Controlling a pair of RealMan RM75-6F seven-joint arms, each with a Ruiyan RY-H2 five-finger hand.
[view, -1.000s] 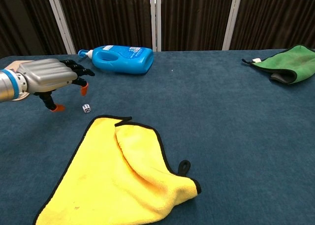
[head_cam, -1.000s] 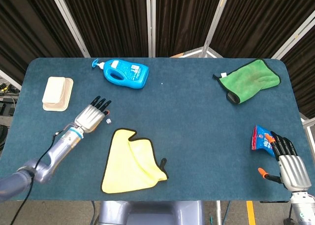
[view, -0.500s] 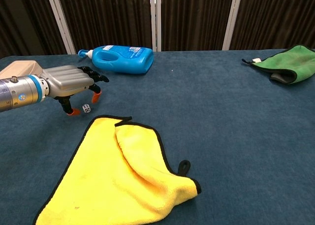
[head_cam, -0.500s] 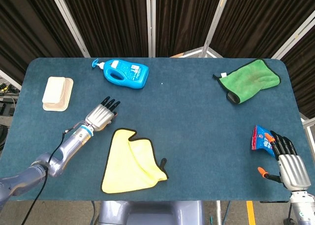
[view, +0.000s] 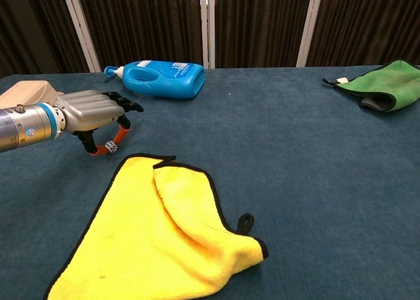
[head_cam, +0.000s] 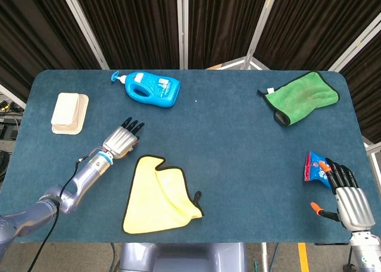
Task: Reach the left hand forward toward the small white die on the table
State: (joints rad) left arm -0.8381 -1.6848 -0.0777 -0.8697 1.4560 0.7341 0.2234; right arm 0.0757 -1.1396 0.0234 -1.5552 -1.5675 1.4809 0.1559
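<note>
The small white die (view: 111,146) lies on the blue table (head_cam: 238,141), left of centre, just beyond the yellow cloth's far corner. My left hand (view: 92,116) hovers low over it, fingers curled down. An orange thumb tip and an orange fingertip (view: 121,134) sit against opposite sides of the die, pinching it. In the head view the left hand (head_cam: 122,139) covers the die. My right hand (head_cam: 347,197) hovers at the near right edge, fingers apart, holding nothing.
A yellow cloth (head_cam: 159,194) lies right beside the left hand. A blue detergent bottle (head_cam: 149,87) lies at the far left, a beige soap dish (head_cam: 69,112) left of the hand. A green cloth (head_cam: 300,96) is far right, and a snack packet (head_cam: 314,166) lies below the right hand.
The left hand moved right and down over the die, then its fingertips curled in against it. The die shifted slightly toward the thumb. The right hand stayed put.
</note>
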